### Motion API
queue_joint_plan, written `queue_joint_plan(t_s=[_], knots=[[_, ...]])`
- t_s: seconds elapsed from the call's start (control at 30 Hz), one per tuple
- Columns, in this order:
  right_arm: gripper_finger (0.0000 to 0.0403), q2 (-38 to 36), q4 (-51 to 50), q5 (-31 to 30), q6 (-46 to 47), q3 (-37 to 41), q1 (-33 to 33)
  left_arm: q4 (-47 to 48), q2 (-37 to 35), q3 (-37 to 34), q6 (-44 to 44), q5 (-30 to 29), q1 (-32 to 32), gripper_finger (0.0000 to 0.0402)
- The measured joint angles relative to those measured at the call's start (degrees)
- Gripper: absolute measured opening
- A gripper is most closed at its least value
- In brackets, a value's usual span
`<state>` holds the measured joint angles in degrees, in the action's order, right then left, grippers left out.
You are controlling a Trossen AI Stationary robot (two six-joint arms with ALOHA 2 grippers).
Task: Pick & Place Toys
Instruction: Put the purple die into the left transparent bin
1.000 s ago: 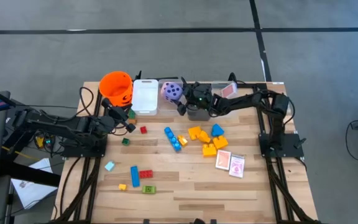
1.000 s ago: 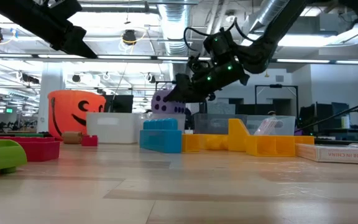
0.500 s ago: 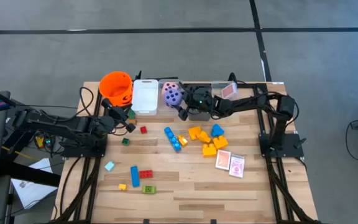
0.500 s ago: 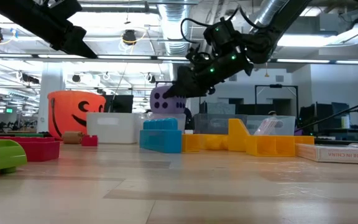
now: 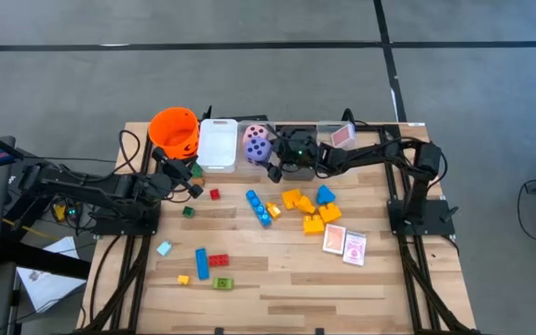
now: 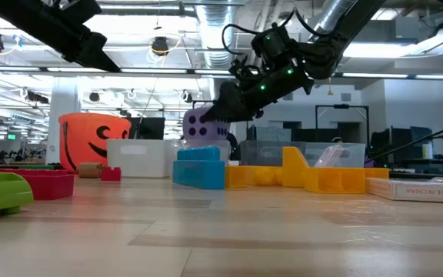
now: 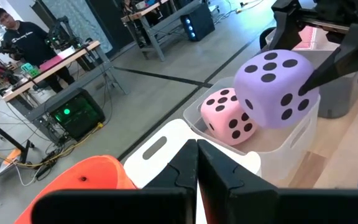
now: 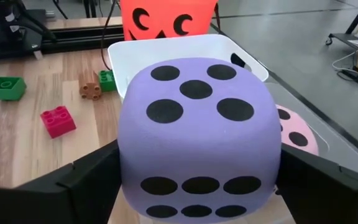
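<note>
My right gripper (image 5: 268, 154) reaches in from the table's right at the far edge and is shut on a purple dotted die (image 8: 197, 137). It holds the die (image 5: 256, 144) over a clear bin (image 7: 278, 149). A pink dotted die (image 7: 229, 116) lies inside that bin, beside and below the purple one. Yellow and blue blocks (image 5: 303, 207) lie mid-table. Pink-white cards (image 5: 344, 244) lie nearer the front. My left gripper (image 5: 194, 189) hangs shut and empty above the table's left part, near the orange bucket (image 5: 173, 130). My right gripper pinches the purple die between its two fingers, one on each of two opposite faces (image 8: 132, 171). The fingers (image 8: 92, 177) come from the table's right, slanting slightly down. The die is up at the bin's rim; whether it touches the pink die I cannot tell.
A white bin (image 5: 218, 144) stands between the bucket and the clear bin. A grey bin (image 5: 296, 169) sits under my right arm, and another clear bin (image 5: 342, 136) with a card lies at the far right. Small blocks (image 5: 207, 265) are scattered front left.
My right gripper has risen a little with the purple die and tipped closer to level. The die stays between its fingers and has shifted slightly toward the table's front over the clear bin. In the last half second it has hardly moved.
</note>
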<state>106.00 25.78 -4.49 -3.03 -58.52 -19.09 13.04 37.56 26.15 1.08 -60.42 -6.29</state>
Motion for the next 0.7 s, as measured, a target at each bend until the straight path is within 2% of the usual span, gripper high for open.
queue_joint_plan(t_s=[0.7], knots=[[0.0392,0.13,-0.82,0.02,-1.53,-0.07,0.05,-0.02,0.0,0.0,-0.04,0.22,0.01,0.0]])
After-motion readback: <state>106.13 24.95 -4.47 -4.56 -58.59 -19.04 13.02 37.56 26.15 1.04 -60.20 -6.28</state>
